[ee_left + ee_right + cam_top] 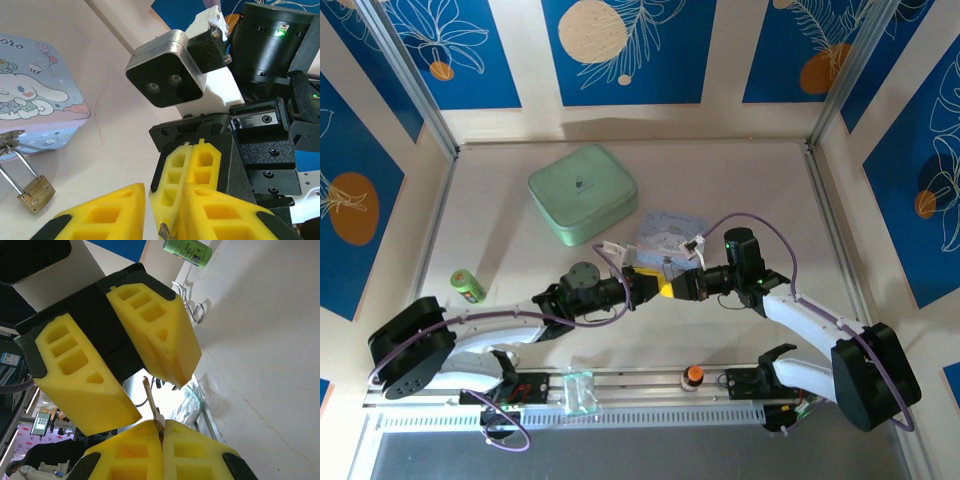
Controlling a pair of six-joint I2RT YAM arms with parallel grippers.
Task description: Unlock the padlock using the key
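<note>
My right gripper [161, 423] is shut on the head of the small silvery key [152, 399], and the blade sticks out past its yellow fingertips. My left gripper [162, 200] faces it nose to nose; its two fingers [150, 325] stand apart on either side of the blade without touching it. The key's tip [164, 231] shows low in the left wrist view. The two grippers meet above the table's middle [665, 289]. The brass padlock [36, 193] lies on the table, its thin shackle hooked at the front of the pale blue cartoon tin [35, 107].
A mint green case [582, 193] sits at the back left. A green can [468, 286] lies at the left. An orange-topped knob [693, 375] and a clear plastic piece [578, 392] sit on the near rail. Walls close in on three sides.
</note>
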